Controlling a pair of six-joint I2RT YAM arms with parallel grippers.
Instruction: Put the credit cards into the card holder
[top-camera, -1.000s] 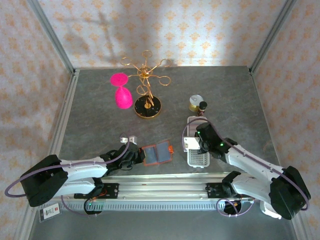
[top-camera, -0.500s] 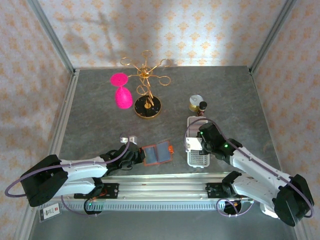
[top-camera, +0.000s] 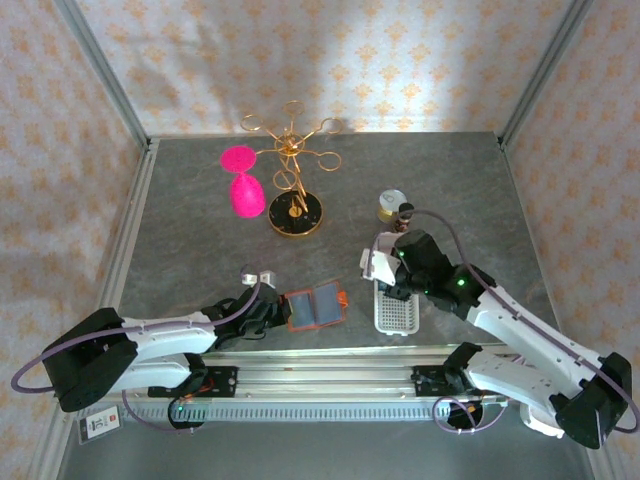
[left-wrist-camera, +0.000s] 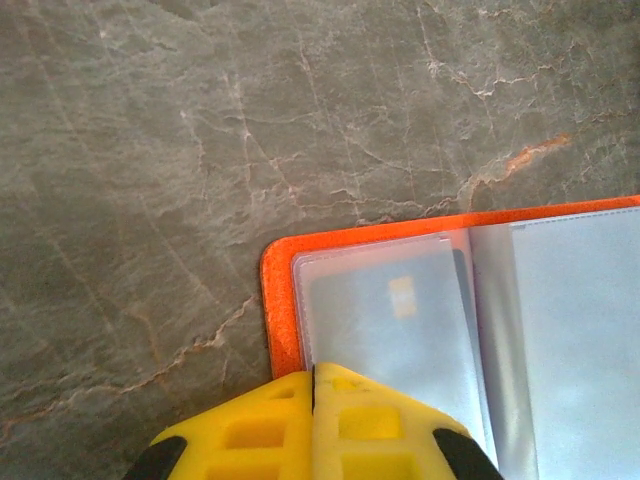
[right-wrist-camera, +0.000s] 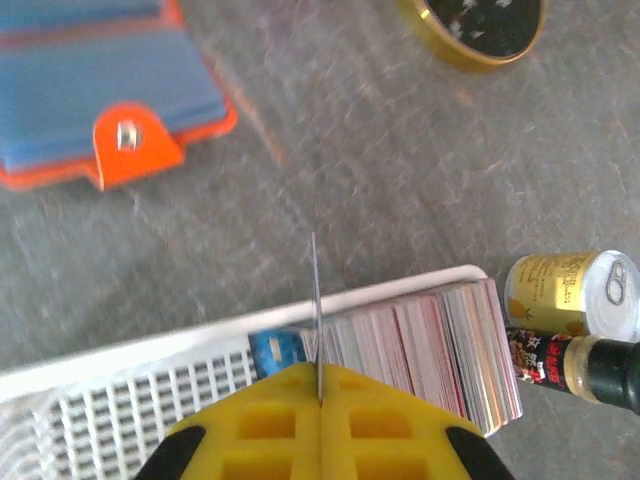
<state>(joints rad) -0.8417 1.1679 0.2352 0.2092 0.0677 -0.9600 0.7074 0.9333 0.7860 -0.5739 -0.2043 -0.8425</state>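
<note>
**Operator:** Where does the card holder lie?

**Spotter:** Your card holder (top-camera: 313, 306) lies open on the bench (top-camera: 450, 190), grey-blue inside upward. It is near the front edge, between the two arms. Its long axis goes about left to right, with the right end a little farther from the arm bases. The orange tab with the snap is on that right end.

**Operator:** And the pincers?

**Spotter:** Your left pincer (left-wrist-camera: 312, 385) is closed with nothing between the fingers, and its tip is at the left edge of the holder. I judge that it presses the cover down, but the contact itself I cannot see. Your right pincer (right-wrist-camera: 318, 378) is closed on a single card (right-wrist-camera: 314, 300), held upright and seen by its thin edge. It is over the far end of the white tray (right-wrist-camera: 120, 400), where the other credit cards (right-wrist-camera: 420, 340) stand in a row.

**Operator:** So which way do I go?

**Spotter:** From the right pincer the holder is to the left and slightly nearer to the arm bases, apart from the tray. The left arm is nearer, but the card is in the right one, so I think the right arm should travel. You would need to bring the card from upright to nearly flat and line it with a pocket. Which side of the pocket is open I cannot tell. The thin card may slip in the pincer, or catch on the tab.
</note>
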